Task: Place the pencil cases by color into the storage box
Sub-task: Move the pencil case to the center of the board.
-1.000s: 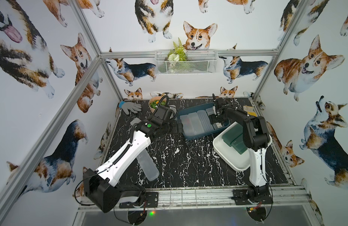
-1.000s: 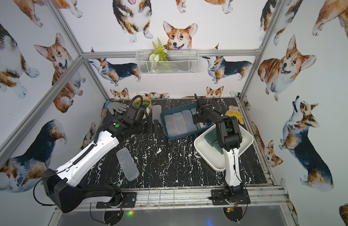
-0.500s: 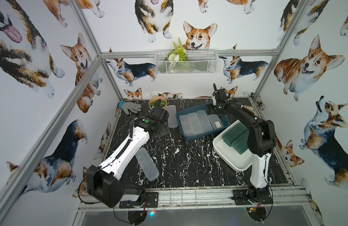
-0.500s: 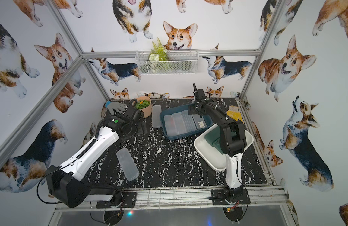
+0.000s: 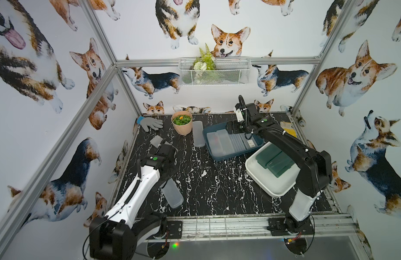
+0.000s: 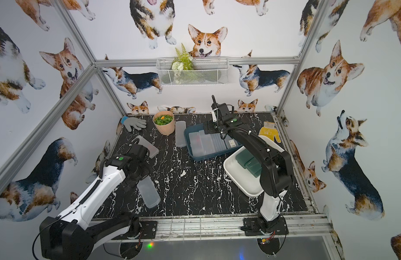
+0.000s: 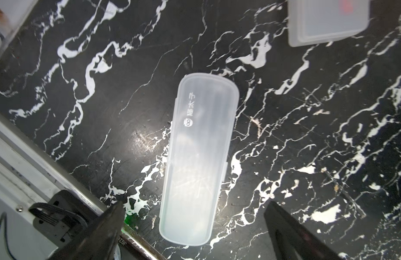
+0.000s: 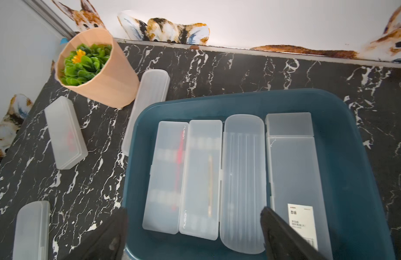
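Several frosted pencil cases (image 8: pixel 201 177) lie side by side in the dark blue storage box (image 5: pixel 217 157) (image 8: pixel 343 135). Dark green cases (image 5: pixel 274 161) (image 6: pixel 249 163) rest in a white tray (image 5: pixel 262 186). Three frosted cases lie loose on the table: one at the front left (image 5: pixel 171 193) (image 7: pixel 199 157), one beside the pot (image 5: pixel 198 134) (image 8: pixel 147 108), one at the back left (image 6: pixel 146 146) (image 8: pixel 64 132). My left gripper (image 7: pixel 195 204) hangs open above the front-left case without touching it. My right gripper (image 8: pixel 194 210) (image 5: pixel 232 128) is open and empty over the blue box.
A peach pot of green plants (image 5: pixel 182 122) and a grey glove (image 5: pixel 150 123) sit at the back left. A yellow glove (image 6: pixel 269 132) lies at the back right. A wire basket (image 5: pixel 214 72) hangs on the back wall. The metal front rail (image 7: pixel 37 162) runs close to the front-left case.
My left arm has drawn back from beside the pot to above the front-left case, its jaws opening wider. My right gripper has lifted off the blue box and stays open.
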{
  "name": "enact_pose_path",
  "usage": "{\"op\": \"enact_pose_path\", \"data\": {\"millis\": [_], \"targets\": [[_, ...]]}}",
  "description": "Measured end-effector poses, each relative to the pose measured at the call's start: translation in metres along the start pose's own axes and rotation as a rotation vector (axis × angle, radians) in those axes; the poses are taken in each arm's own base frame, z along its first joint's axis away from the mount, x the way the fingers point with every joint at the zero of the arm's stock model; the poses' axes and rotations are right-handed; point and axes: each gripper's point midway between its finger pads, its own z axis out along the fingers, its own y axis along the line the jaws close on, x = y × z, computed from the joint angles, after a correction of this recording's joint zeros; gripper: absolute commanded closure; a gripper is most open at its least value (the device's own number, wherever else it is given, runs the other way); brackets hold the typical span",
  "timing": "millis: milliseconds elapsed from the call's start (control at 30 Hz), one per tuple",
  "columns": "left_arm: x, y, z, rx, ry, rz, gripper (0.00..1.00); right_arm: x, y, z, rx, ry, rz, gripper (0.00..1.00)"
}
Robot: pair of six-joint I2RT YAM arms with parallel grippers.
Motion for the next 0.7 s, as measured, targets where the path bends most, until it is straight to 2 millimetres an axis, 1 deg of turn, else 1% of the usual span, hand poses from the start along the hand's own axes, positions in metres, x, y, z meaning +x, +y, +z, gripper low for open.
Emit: {"op": "enact_pose_path", "data": {"millis": [100, 200, 367, 567, 700], "targets": [[0.011, 0.012, 0.013, 0.003, 0.019, -0.044, 0.00, 0.006, 0.013, -0.006, -0.037, -0.008, -0.022, 0.06], [0.016, 0.016, 0.023, 0.017, 0.029, -0.070, 0.00, 0.011, 0.024, -0.011, -0.067, -0.020, -0.041, 0.06], [0.018, 0.010, 0.037, 0.065, 0.027, -0.093, 0.00, 0.013, 0.027, -0.016, -0.081, -0.033, -0.063, 0.06], [0.021, 0.002, 0.048, 0.106, 0.038, -0.104, 0.00, 0.011, 0.035, -0.020, -0.103, -0.051, -0.078, 0.05], [0.019, -0.001, 0.052, 0.115, 0.040, -0.098, 0.00, 0.010, 0.037, -0.020, -0.108, -0.055, -0.080, 0.05]]}}
